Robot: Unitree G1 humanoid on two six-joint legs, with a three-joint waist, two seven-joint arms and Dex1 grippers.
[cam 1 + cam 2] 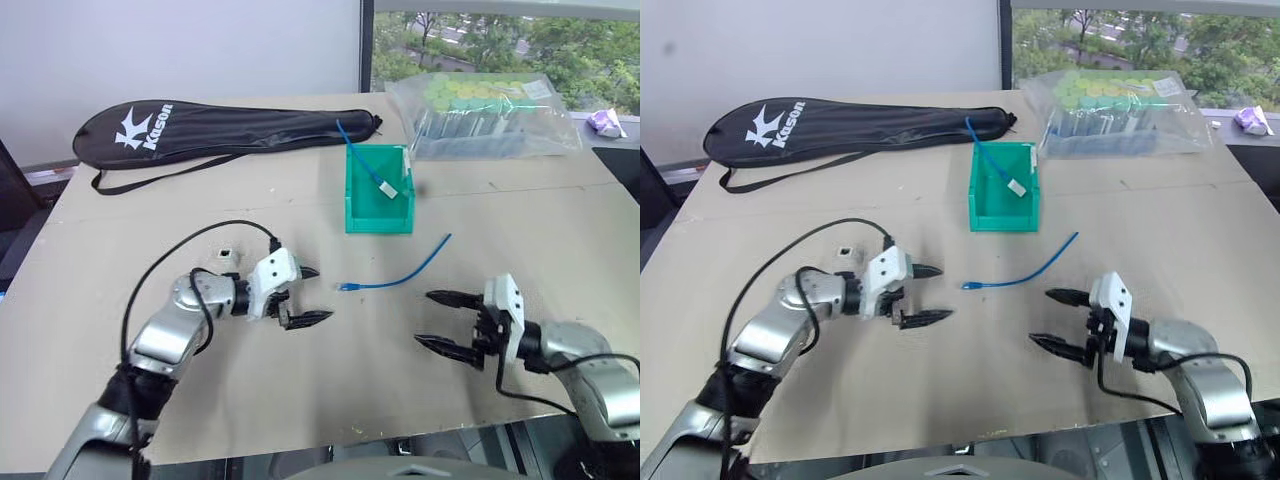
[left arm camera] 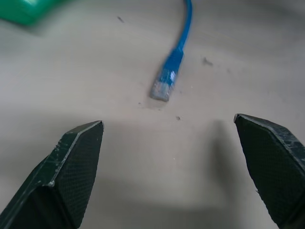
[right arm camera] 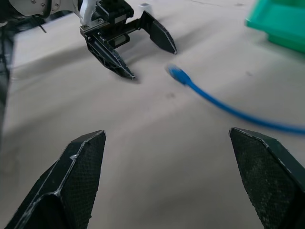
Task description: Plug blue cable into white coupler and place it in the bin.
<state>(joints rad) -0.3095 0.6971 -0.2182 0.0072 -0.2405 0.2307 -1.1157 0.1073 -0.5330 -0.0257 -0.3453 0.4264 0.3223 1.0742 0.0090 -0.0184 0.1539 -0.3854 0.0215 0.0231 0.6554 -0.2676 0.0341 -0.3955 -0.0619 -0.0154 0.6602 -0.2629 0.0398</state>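
Both pairs of fingers are spread wide and empty: the left gripper faces the right gripper across the blue cable, lying bare mid-worktop. Behind it stands the bin; a black racket bag lines the far edge.

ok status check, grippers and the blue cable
Left gripper and right gripper open, empty. Blue cable loose on table between them, plug facing left gripper. Nothing in the way.
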